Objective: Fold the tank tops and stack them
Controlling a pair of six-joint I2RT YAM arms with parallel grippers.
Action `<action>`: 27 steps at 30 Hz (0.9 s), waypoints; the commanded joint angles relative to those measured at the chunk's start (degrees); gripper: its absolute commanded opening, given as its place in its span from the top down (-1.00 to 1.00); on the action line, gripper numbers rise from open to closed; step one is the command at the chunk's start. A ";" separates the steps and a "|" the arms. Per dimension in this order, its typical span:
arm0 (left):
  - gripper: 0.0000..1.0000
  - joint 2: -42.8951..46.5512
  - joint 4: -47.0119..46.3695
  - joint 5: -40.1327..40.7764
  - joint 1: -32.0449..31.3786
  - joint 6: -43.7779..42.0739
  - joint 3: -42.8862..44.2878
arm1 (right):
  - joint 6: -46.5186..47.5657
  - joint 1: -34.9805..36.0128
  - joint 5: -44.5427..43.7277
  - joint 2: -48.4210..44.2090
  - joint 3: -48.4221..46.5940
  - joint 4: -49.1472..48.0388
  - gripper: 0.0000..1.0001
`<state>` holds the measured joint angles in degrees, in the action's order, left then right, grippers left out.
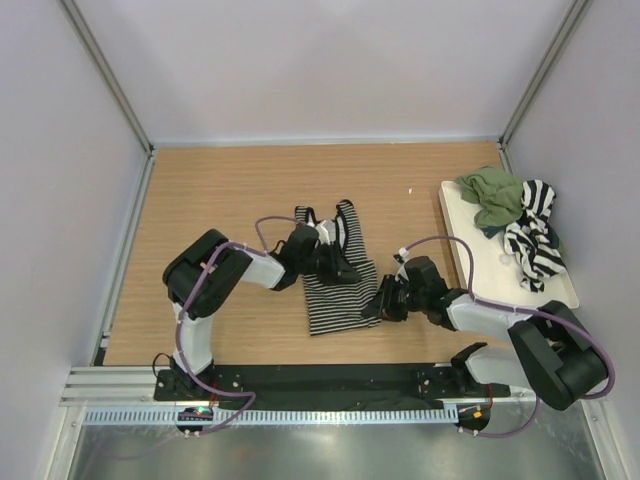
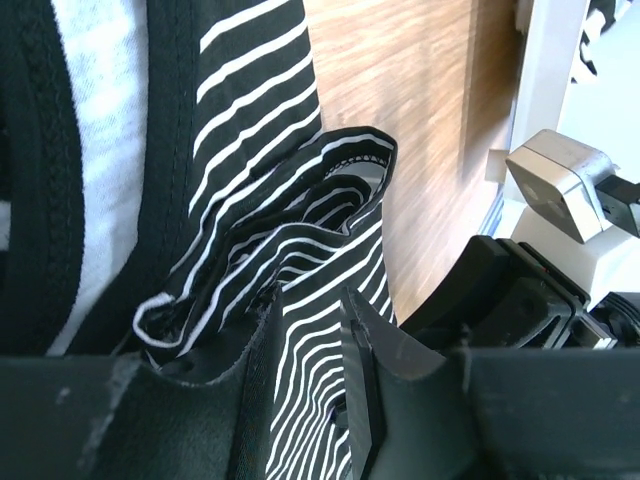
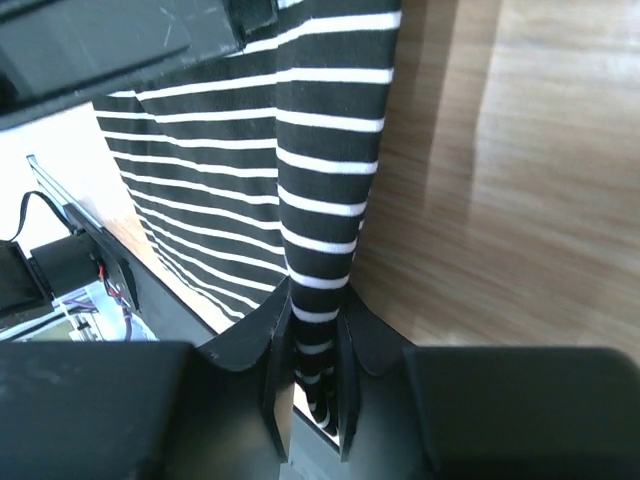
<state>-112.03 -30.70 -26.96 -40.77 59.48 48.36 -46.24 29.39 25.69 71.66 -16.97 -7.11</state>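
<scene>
Your left pincer (image 1: 347, 270) part open over pinstriped tank top (image 1: 330, 300), mid-body. Your right pincer (image 1: 370, 309) grasping its edge, 4 o'clock. Olive top (image 1: 493, 193), broad-striped top (image 1: 535, 245) heaped on tray (image 1: 458, 225), 3 o'clock.

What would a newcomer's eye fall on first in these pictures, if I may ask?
The left gripper is part open over the pinstriped tank top lying mid-table, and the right gripper pinches it. On the cream tray at the right, the olive green top and broad-striped top lie crumpled together.
</scene>
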 commanded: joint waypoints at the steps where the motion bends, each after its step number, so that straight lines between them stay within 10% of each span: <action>1: 0.36 -2.14 0.02 -0.19 0.87 -3.23 1.47 | 1.06 0.06 0.41 -2.40 1.86 5.08 0.45; 5: 0.26 1.10 0.29 -1.34 0.78 -4.90 0.87 | 1.41 0.06 0.32 -5.82 1.24 6.76 0.01; 10: 0.07 10.41 6.68 0.06 0.70 -7.45 -1.33 | 2.20 -0.03 -0.12 -7.58 -0.08 11.15 -0.03; 27: 0.00 23.53 5.84 6.48 -11.96 1.94 -20.23 | 2.12 0.06 0.06 -6.27 0.10 9.40 0.74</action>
<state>-87.50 -20.29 -22.02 -52.62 57.19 30.15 -44.91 29.30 26.11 65.30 -16.38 2.37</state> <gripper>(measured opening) 0.503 0.172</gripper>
